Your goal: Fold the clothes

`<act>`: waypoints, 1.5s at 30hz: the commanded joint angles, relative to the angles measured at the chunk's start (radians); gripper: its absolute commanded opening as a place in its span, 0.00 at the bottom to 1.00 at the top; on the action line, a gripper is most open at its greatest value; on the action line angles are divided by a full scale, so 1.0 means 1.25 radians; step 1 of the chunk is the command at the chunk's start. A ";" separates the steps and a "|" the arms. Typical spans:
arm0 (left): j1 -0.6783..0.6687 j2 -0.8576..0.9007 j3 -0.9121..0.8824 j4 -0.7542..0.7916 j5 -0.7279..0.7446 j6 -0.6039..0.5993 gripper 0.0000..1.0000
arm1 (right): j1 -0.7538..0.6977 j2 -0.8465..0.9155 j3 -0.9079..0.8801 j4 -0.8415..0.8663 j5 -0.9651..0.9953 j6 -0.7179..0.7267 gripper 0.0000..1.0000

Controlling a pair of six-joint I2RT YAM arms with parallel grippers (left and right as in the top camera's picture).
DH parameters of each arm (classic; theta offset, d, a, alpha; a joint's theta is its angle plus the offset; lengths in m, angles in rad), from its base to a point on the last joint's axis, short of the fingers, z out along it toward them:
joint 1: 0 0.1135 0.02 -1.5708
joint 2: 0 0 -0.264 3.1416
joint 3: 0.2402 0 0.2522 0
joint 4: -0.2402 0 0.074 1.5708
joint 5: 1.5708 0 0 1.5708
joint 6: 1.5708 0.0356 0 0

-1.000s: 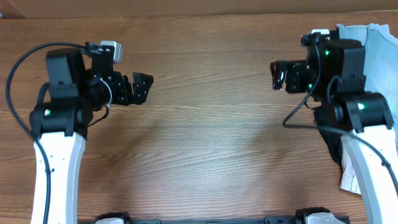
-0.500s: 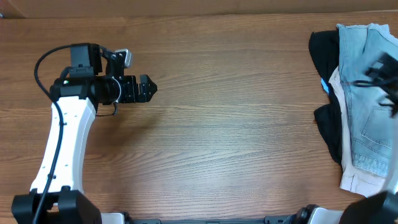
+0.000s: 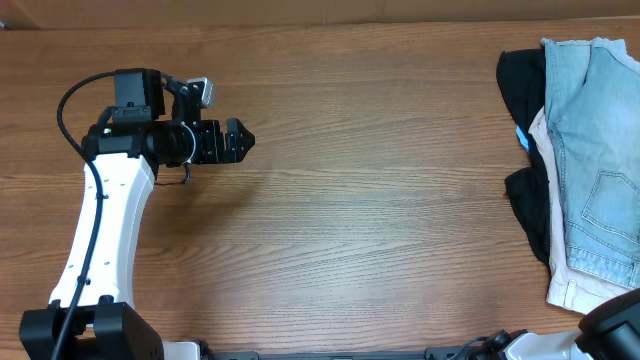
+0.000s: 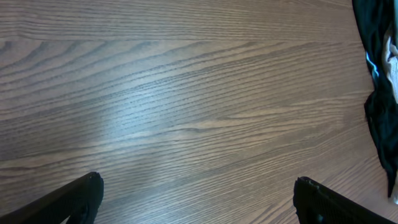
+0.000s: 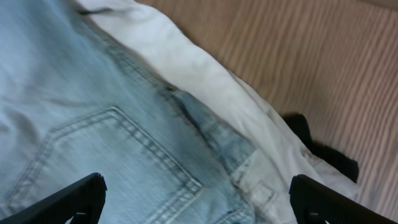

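Denim shorts (image 3: 598, 150) lie directly beneath the right gripper (image 5: 198, 202), topmost on the trousers (image 5: 186, 62) and black garment (image 5: 326, 155), so probably free to lift. Its jaws stand wide, empty. The left gripper (image 3: 238, 140), equally wide, hovers over bare table (image 3: 380, 220), well apart from them.

The right arm (image 3: 612, 328), which a second ago reached across the denim shorts (image 3: 595, 150) and hid much of them, has pulled back and now shows only as a dark part below their hem. The shorts, the cream trousers (image 3: 562, 288) under them and the black garment (image 3: 520, 78) at their left now lie uncovered. Far left of the shorts, the left arm (image 3: 100, 230) has lowered its gripper (image 3: 240, 142).
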 commanded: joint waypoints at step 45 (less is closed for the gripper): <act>0.005 -0.001 0.018 0.091 0.020 -0.028 0.96 | 0.476 -0.177 0.089 -0.167 -0.371 -0.047 0.04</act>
